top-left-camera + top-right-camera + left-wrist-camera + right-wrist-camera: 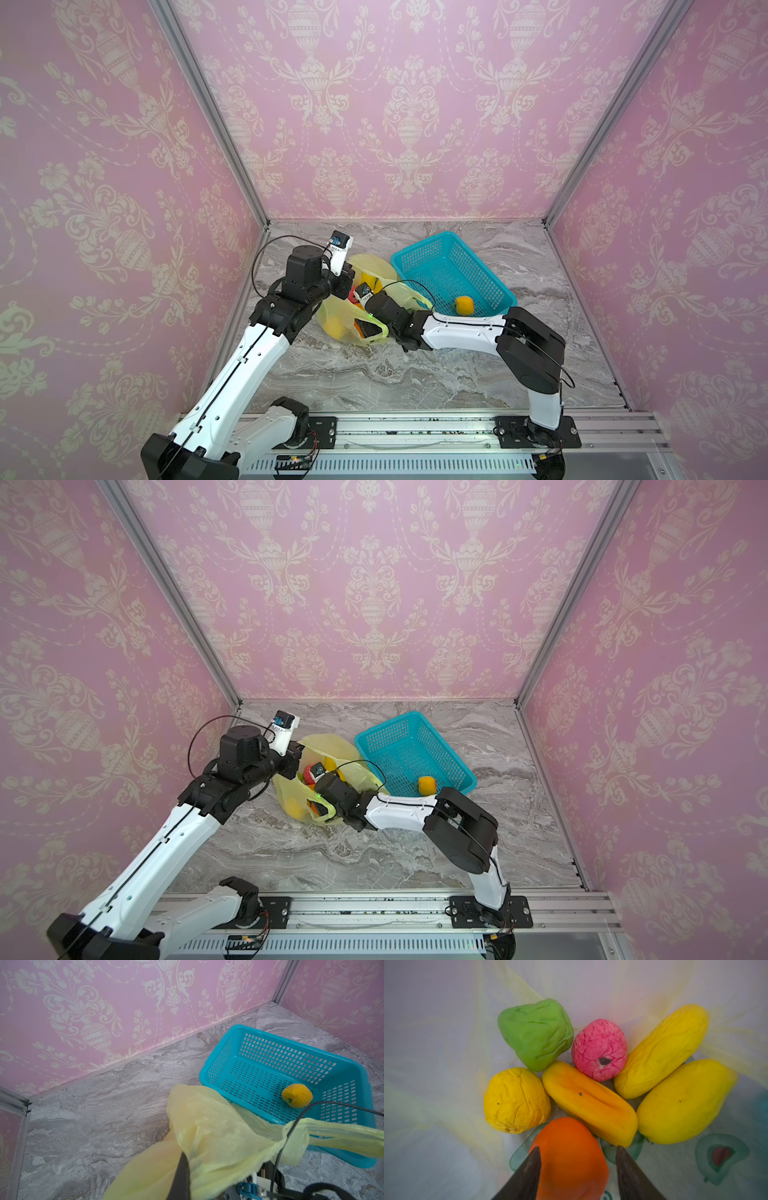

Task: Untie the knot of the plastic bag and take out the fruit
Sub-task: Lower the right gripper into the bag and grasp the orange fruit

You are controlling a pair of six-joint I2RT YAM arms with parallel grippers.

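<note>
In a top view the plastic bag sits toward the tabletop's back-left, mouth open, against the basket. The left hand is pinched shut on its rim. The left wrist view shows thin, limp, crinkly film that would likely slip or tear. In the right wrist view the right hand stands open astride a smooth orange fruit. The other fruit looks wrinkled, light and squashy, so a gentle grip across the middle seems best.
</note>
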